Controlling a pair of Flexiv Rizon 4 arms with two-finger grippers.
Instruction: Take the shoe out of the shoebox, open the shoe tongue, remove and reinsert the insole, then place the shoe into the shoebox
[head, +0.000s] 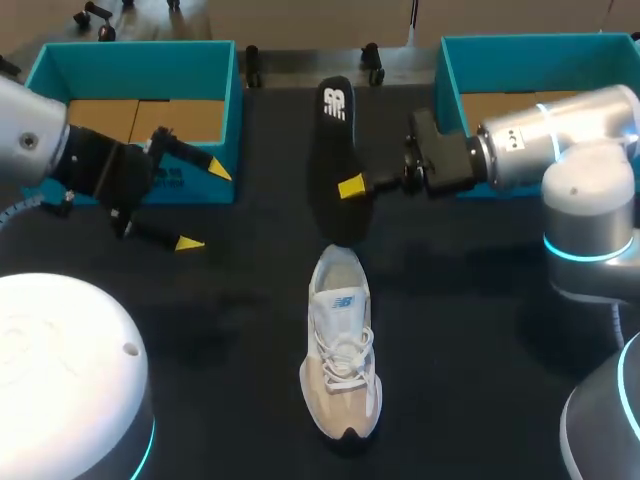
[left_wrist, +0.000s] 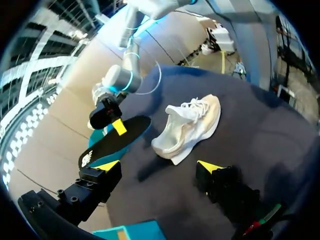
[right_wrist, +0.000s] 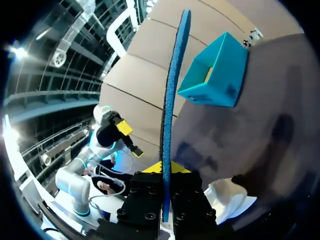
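A white and beige shoe (head: 340, 345) lies on the dark table, toe toward the near edge; in the left wrist view the shoe (left_wrist: 187, 125) rests ahead of my open fingers. The black insole (head: 335, 160) hangs above the table just beyond the shoe's heel. My right gripper (head: 352, 186) is shut on the insole's side edge. In the right wrist view the insole (right_wrist: 172, 100) stands edge-on between the fingers of the right gripper (right_wrist: 166, 167), blue underside showing. My left gripper (head: 204, 205) is open and empty at the left, in front of the left shoebox (head: 135, 55).
A second teal shoebox (head: 450, 70) stands at the back right, behind my right arm. Both boxes show brown cardboard inside. Dark bare table surrounds the shoe on both sides.
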